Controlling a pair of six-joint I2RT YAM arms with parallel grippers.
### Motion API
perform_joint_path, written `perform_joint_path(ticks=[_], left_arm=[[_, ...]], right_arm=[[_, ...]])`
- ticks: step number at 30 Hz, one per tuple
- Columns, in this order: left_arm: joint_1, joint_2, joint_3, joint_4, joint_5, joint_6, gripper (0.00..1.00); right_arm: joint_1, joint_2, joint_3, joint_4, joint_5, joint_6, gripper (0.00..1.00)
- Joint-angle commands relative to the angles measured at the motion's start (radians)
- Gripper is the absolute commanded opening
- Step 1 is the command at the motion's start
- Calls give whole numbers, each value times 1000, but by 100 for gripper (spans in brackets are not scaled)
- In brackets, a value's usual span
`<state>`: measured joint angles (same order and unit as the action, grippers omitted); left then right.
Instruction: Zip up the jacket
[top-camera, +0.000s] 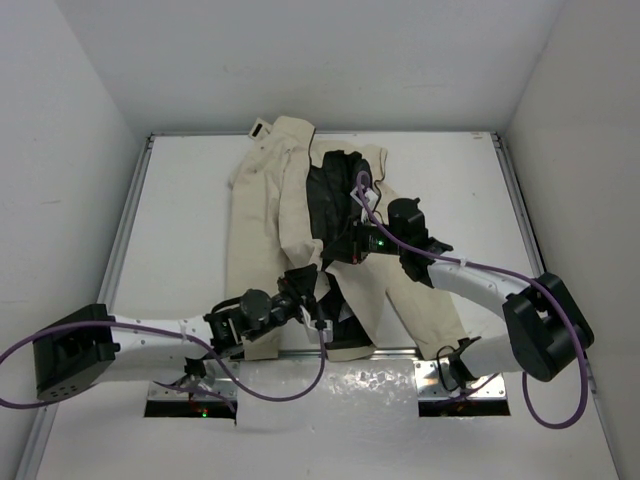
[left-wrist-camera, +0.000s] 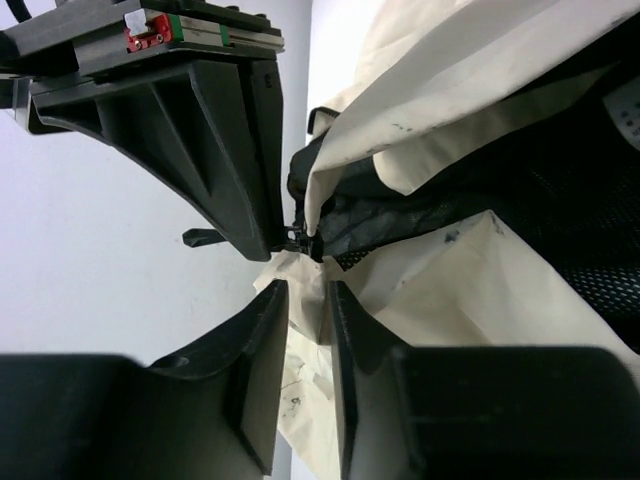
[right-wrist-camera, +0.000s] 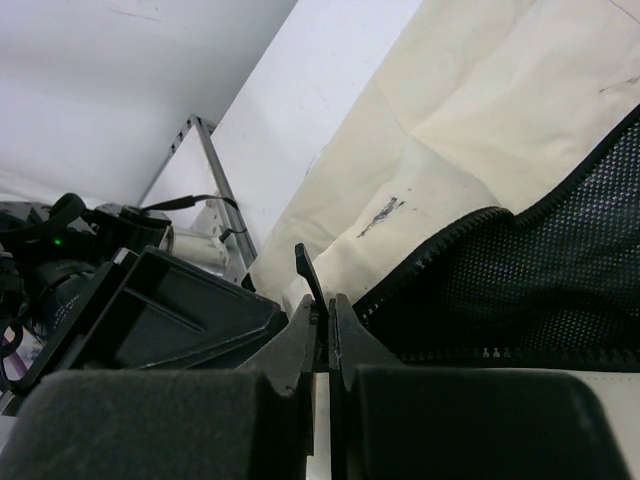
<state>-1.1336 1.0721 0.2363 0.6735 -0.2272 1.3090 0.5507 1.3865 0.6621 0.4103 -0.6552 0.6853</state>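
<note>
The cream-beige jacket lies open on the white table, its black mesh lining showing. My left gripper is at the bottom hem, partly open at a fold of cream fabric. My right gripper is just beyond it, shut on the black zipper pull, whose tab sticks up between the fingertips. In the left wrist view the right gripper's finger meets the zipper slider at the hem. The zipper teeth curve away along the mesh lining, with the front still open above.
White walls enclose the table on three sides. A metal rail runs along the left edge and another along the right. Purple cables loop near both arm bases. The left arm's body sits close beside the right gripper.
</note>
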Motion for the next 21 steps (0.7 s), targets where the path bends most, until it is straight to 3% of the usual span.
perform_joint_path(ticks=[1,21], left_arm=[[-11,28,41,96,-38,7,20],[-9,109,72,184,48,82,16]], right_arm=[[2,-18,31,41,-14,-4,0],[2,-26,21,47,-15,2,0]])
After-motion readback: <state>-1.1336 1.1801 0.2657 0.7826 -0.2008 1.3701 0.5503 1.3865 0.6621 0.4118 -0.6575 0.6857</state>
